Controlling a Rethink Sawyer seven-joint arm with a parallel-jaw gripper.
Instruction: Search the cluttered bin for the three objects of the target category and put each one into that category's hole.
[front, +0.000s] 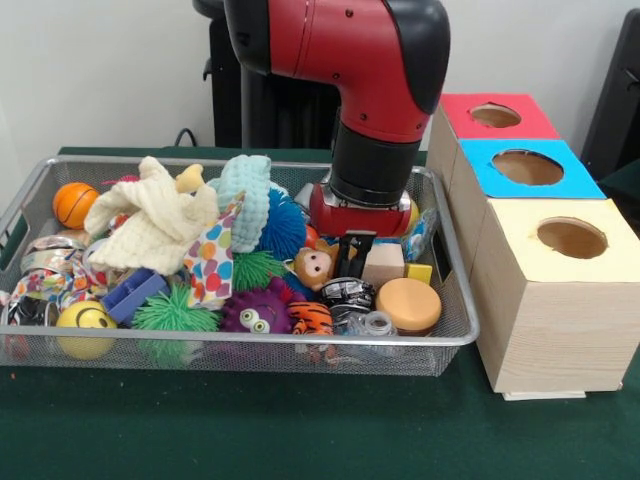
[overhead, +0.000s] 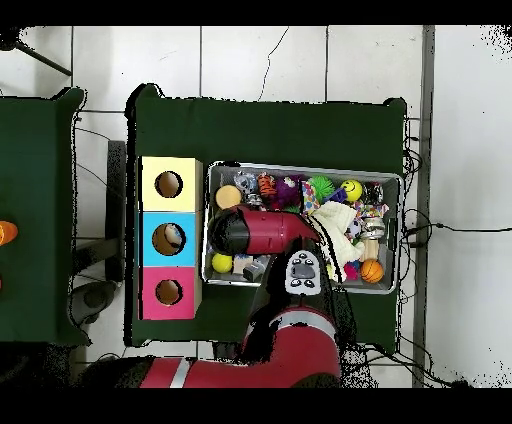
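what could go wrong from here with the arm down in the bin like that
The gripper is low in the cluttered bin, packed among a wooden block, a doll head and a tan disc; it might catch or drag a neighbour along. The arm hides that end of the bin from overhead, so items there could be missed.

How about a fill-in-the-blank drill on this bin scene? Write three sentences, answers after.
The middle box has a ____ top.
The gripper hangs in the cluttered bin at the end nearest the wooden ____.
The small basketball is coloured ____.
Answers: blue; boxes; orange.
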